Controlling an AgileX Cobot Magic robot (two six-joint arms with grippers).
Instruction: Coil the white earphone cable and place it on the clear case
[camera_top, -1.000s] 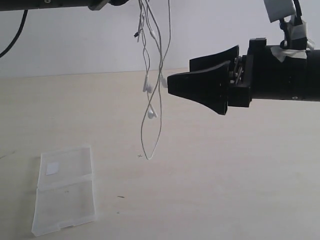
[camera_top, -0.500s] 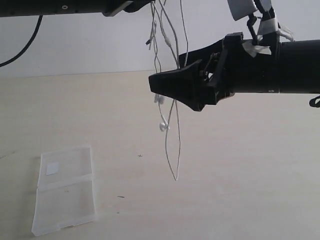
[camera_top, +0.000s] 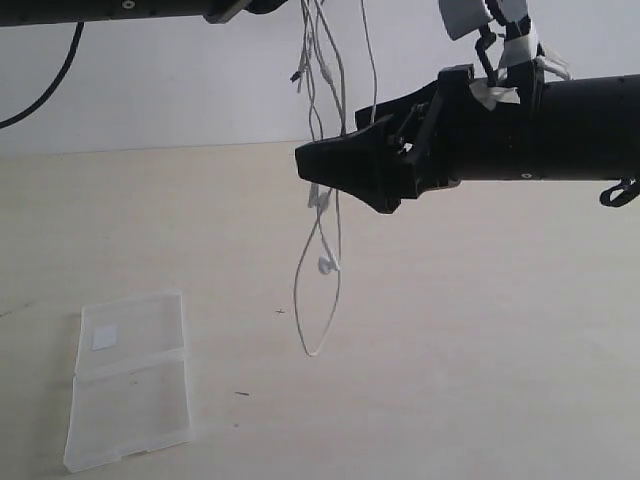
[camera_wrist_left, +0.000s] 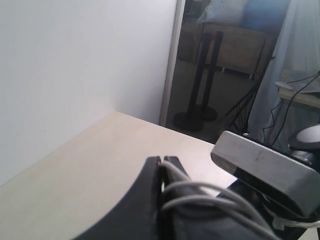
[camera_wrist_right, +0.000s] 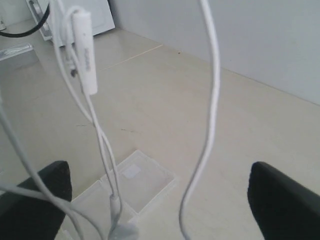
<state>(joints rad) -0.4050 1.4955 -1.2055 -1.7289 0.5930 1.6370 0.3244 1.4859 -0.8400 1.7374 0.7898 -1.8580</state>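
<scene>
The white earphone cable (camera_top: 333, 215) hangs in several long strands from my left gripper (camera_wrist_left: 162, 160), which is shut on it high above the table. Strands drape over that gripper's finger (camera_wrist_left: 210, 192). The lowest loop ends well above the tabletop, with one earbud (camera_top: 327, 265) partway up. My right gripper (camera_top: 330, 142) reaches in level from the right and is open. Its two black fingers (camera_wrist_right: 35, 200) stand either side of the hanging strands (camera_wrist_right: 210, 115) without touching them. The clear case (camera_top: 130, 385) lies open and flat at the front left, its white sticker on the far panel, to the left of the strands (camera_wrist_right: 150, 182).
The left arm (camera_top: 150, 8) runs along the top of the exterior view, a black cable looping down at its far left. A white wall (camera_top: 150, 90) backs the pale wooden table (camera_top: 480, 350). The in-line remote (camera_wrist_right: 85, 55) dangles on one strand.
My right gripper moved left and up until its open fingers bracket the strands, and is still moving. The hanging loop swung right and back left. The left gripper stays shut.
</scene>
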